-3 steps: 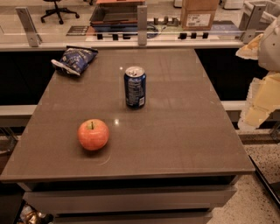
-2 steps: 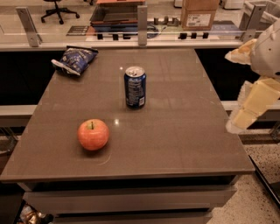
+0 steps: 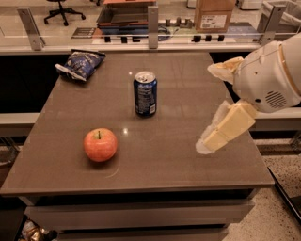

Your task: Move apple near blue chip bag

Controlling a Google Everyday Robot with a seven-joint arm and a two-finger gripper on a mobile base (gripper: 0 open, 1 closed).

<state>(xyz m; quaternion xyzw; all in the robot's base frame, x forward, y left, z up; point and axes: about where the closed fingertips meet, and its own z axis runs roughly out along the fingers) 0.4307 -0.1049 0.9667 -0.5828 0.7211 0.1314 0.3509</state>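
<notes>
The orange-red apple [image 3: 100,144] sits on the grey-brown table [image 3: 178,113], at the front left. The blue chip bag [image 3: 81,64] lies at the table's far left corner, well behind the apple. My gripper [image 3: 207,108] hangs over the right part of the table, far to the right of the apple. Its two pale fingers [image 3: 225,128] are spread wide apart with nothing between them. The white arm housing [image 3: 270,77] is behind it at the right edge of the view.
A blue soda can [image 3: 145,93] with a silver top stands upright at the table's middle, between apple and gripper. A glass-railed counter [image 3: 150,40] runs behind the table, with a cardboard box [image 3: 214,14] beyond it.
My arm and gripper have moved left, from the right edge of the view in over the table's right side. The apple, can and bag have not moved.
</notes>
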